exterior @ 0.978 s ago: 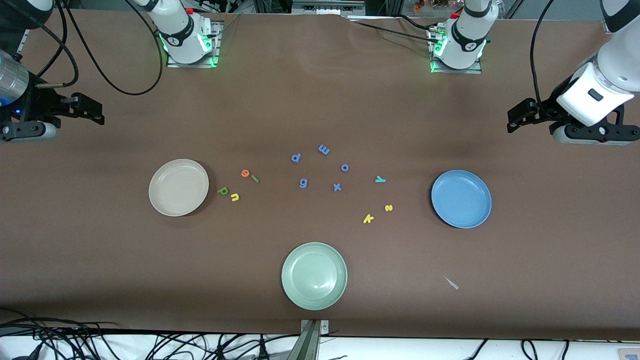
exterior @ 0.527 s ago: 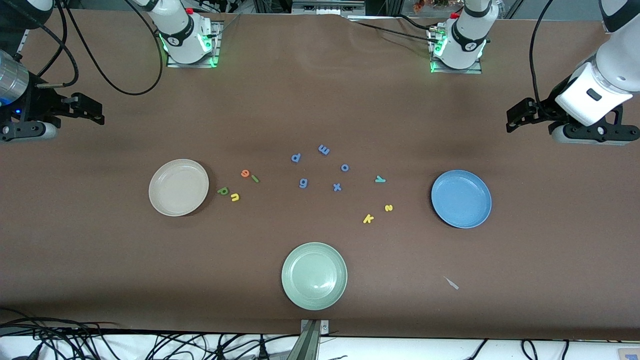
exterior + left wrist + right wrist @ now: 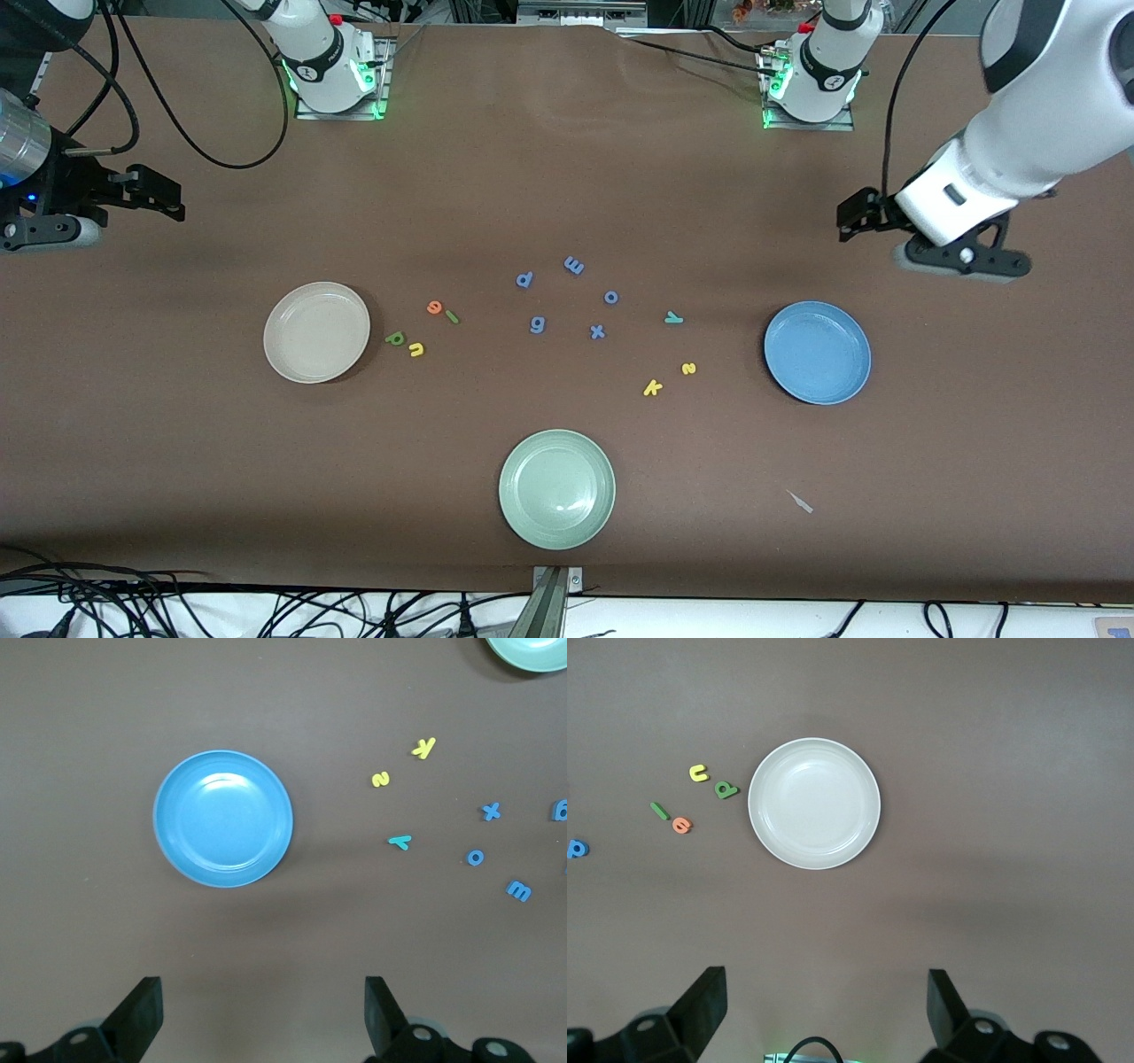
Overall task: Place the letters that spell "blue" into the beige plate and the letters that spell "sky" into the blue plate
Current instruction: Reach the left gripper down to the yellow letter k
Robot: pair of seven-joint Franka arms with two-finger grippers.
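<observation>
The beige plate (image 3: 316, 332) (image 3: 814, 803) lies toward the right arm's end. Beside it are the orange e (image 3: 434, 307), green l (image 3: 453, 316), green b (image 3: 395, 338) and yellow u (image 3: 415, 350). The blue plate (image 3: 817, 352) (image 3: 223, 818) lies toward the left arm's end, with the teal y (image 3: 673, 317), yellow s (image 3: 688, 369) and yellow k (image 3: 652, 387) beside it. My left gripper (image 3: 961, 259) (image 3: 263, 992) hangs open and empty over bare table by the blue plate. My right gripper (image 3: 44, 232) (image 3: 826, 983) waits open and empty over the table's end.
A pale green plate (image 3: 556, 488) sits nearest the front camera. Several periwinkle-blue letters (image 3: 574, 265) are scattered at the table's middle. A small pale scrap (image 3: 800, 501) lies near the front edge. A black cable (image 3: 177, 133) loops by the right arm's base.
My left arm has swung in from the table's end toward the blue plate. The right arm, plates and letters have not moved.
</observation>
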